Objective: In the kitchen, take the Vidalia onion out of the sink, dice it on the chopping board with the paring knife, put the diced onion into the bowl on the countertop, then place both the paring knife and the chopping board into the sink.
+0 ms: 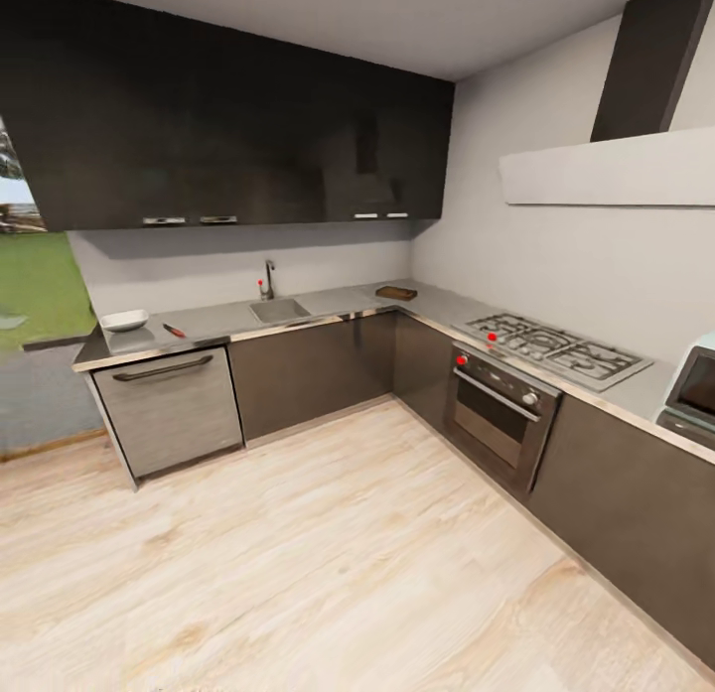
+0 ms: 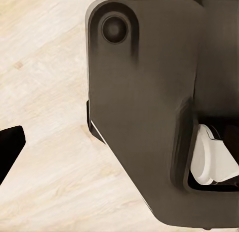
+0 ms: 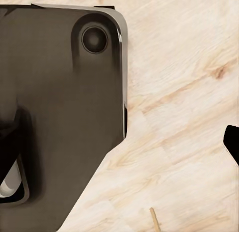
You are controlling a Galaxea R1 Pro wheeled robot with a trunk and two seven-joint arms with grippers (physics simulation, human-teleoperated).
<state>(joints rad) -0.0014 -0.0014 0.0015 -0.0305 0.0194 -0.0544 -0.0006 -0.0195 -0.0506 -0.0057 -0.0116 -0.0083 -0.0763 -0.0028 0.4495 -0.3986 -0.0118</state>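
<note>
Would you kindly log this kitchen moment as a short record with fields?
room: kitchen, L-shaped countertop, wood floor
sink: set in the far counter run, tap behind it
bowl: white, at the counter's left end
knife: red handle, lying beside the bowl, apart from it
board: in the counter's corner, right of the sink
onion: too far to make out
hob: on the right run, oven below
robot: standing back from the counter; wrist views face its base and the floor

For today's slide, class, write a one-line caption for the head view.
L-shaped kitchen seen from afar: bowl and paring knife left of the sink, chopping board near the corner.
</note>
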